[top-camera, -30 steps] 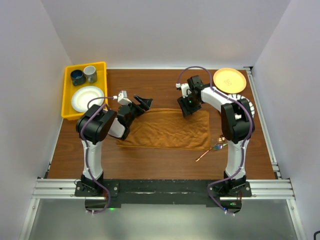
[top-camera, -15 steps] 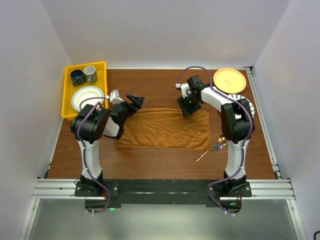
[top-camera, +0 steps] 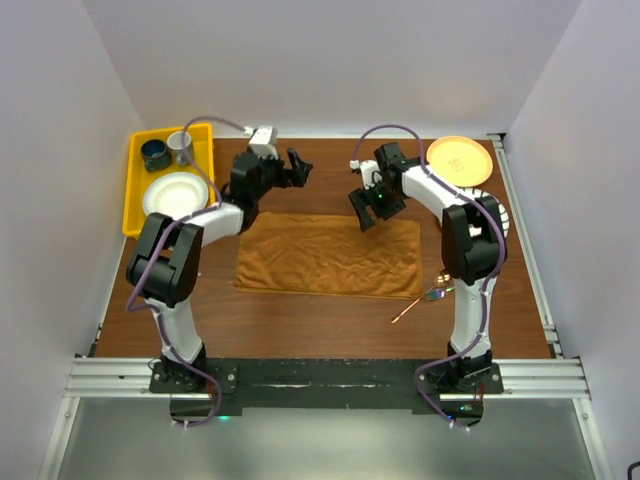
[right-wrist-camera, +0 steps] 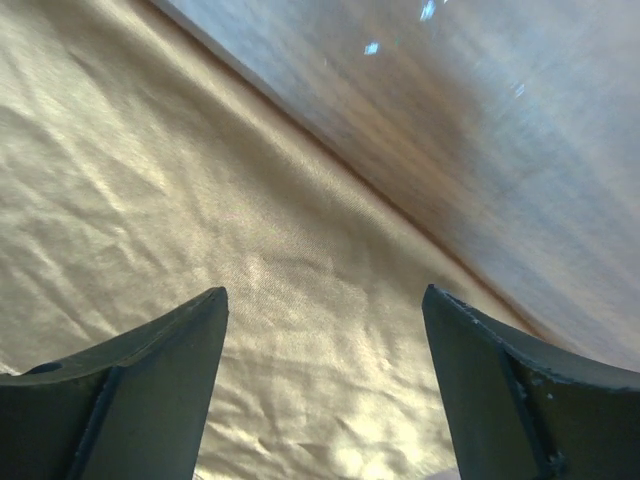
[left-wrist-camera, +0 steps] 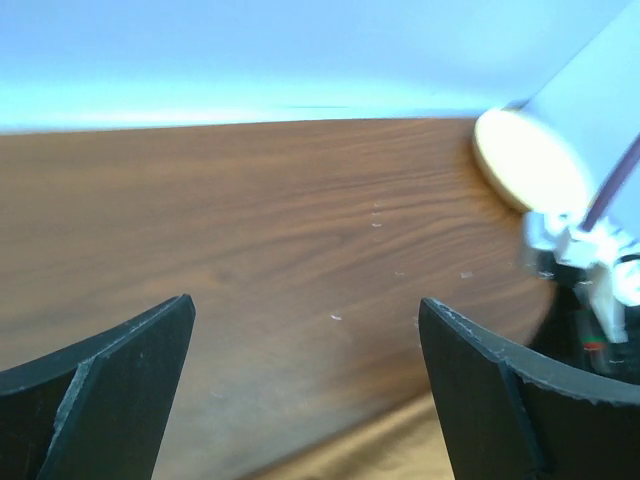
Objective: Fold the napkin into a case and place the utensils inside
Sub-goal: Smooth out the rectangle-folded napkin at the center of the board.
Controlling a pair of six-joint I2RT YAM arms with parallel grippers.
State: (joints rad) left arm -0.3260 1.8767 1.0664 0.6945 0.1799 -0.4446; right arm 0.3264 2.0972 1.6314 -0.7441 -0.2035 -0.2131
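Observation:
The rust-brown napkin (top-camera: 330,255) lies flat as a wide rectangle in the middle of the table; it fills the right wrist view (right-wrist-camera: 200,220) and its far edge shows at the bottom of the left wrist view (left-wrist-camera: 370,450). My left gripper (top-camera: 297,165) is open and empty, raised beyond the napkin's far left corner. My right gripper (top-camera: 360,210) is open and empty, just above the napkin's far edge. The utensils (top-camera: 425,300) lie on the wood at the napkin's near right corner.
A yellow bin (top-camera: 135,195) at the far left holds a white plate and two cups. An orange plate (top-camera: 459,160) rests on a white rack at the far right, also seen in the left wrist view (left-wrist-camera: 525,160).
My left gripper has left the napkin's far left corner and swung up and away toward the back. The napkin now lies flatter. My right gripper has lifted slightly.

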